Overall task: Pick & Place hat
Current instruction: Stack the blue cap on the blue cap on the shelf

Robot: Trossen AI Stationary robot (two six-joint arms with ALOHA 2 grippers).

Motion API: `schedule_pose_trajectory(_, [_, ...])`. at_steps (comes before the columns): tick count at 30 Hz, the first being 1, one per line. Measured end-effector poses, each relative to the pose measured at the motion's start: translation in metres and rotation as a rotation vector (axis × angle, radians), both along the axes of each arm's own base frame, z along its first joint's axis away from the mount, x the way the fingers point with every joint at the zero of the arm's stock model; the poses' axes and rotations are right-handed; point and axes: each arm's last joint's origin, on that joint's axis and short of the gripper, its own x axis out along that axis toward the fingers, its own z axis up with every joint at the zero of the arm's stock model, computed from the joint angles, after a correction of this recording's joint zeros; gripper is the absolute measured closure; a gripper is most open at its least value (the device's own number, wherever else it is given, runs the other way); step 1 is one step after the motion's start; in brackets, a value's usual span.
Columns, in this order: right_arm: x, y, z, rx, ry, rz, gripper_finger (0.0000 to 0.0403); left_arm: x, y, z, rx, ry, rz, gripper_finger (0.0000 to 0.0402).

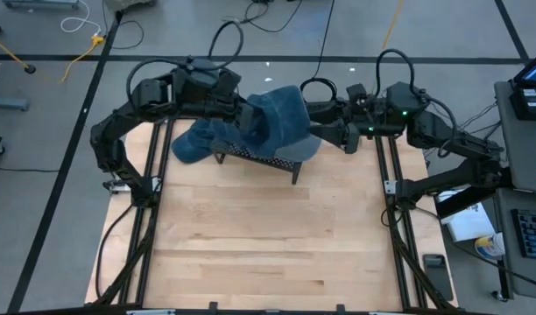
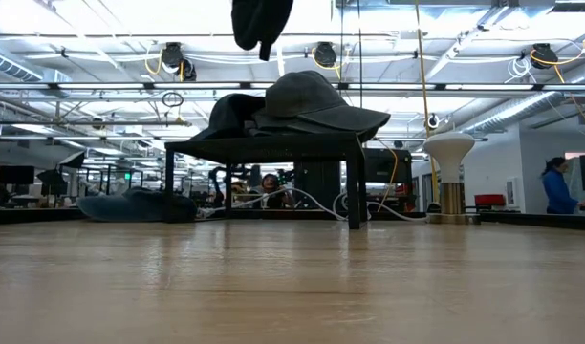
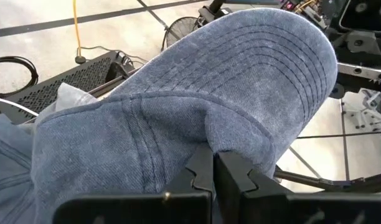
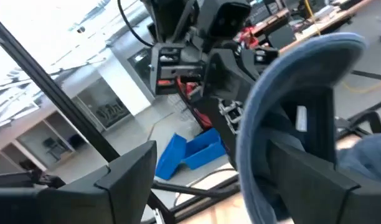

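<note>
A blue denim hat (image 1: 281,114) is held high over a black rack (image 1: 259,159) at the far middle of the table. My left gripper (image 1: 249,118) is shut on it, coming from the rack's left. My right gripper (image 1: 347,136) stands wide open at the hat's right. In the right wrist view the brim (image 4: 265,106) curves close past one finger (image 4: 302,174); I cannot tell if they touch. More hats (image 2: 312,100) lie stacked on the rack's top. Another blue hat (image 1: 193,144) lies on the table left of the rack. My left gripper pinches a fold of the hat's cloth (image 3: 223,138) between its two shut fingers, where the crown meets the stitched brim. The fingers come from the table's left, slanting slightly down. The hat is lifted clear above the rack, its brim (image 3: 277,62) reaching away toward my right gripper.
The rack stands on thin legs (image 2: 354,191) with cables behind it. A white mushroom-shaped stand (image 2: 449,153) rises to the rack's right in the low view. The near half of the wooden table (image 1: 268,254) is bare. A person (image 2: 558,186) stands in the room beyond.
</note>
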Motion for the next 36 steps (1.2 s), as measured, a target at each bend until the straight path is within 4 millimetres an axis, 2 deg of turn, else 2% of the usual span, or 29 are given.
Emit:
schedule_pose_trajectory(5, [0.004,-0.001,-0.002,0.001,0.007,-0.009,0.0108,0.000,-0.001,0.000,0.007,0.000,-0.004,0.0402])
schedule_pose_trajectory(12, [0.021,-0.002,-0.013,0.020,0.057,0.007,0.0109,0.001,-0.001,0.004,0.011,-0.042,0.021,0.0402])
schedule_pose_trajectory(17, [0.021,0.005,-0.013,-0.099,0.062,0.016,0.0109,0.005,0.001,0.016,0.037,-0.166,0.050,0.0401])
schedule_pose_trajectory(23, [0.013,0.012,-0.005,-0.247,0.023,-0.108,0.0124,0.006,0.001,0.023,0.054,-0.234,0.038,0.0402])
schedule_pose_trajectory(28, [0.013,0.018,-0.001,-0.295,-0.015,-0.102,0.0189,0.006,0.001,0.022,0.054,-0.233,0.037,0.0402])
schedule_pose_trajectory(31, [0.013,0.018,-0.002,-0.298,-0.004,-0.100,0.0260,0.006,0.001,0.023,0.054,-0.235,0.038,0.0401])
schedule_pose_trajectory(34, [0.013,0.018,-0.003,-0.299,0.003,-0.082,0.0355,0.006,0.001,0.023,0.051,-0.235,0.037,0.0401])
schedule_pose_trajectory(36, [0.012,0.019,-0.002,-0.310,-0.004,-0.071,0.0387,0.006,0.000,0.022,0.053,-0.233,0.027,0.0399])
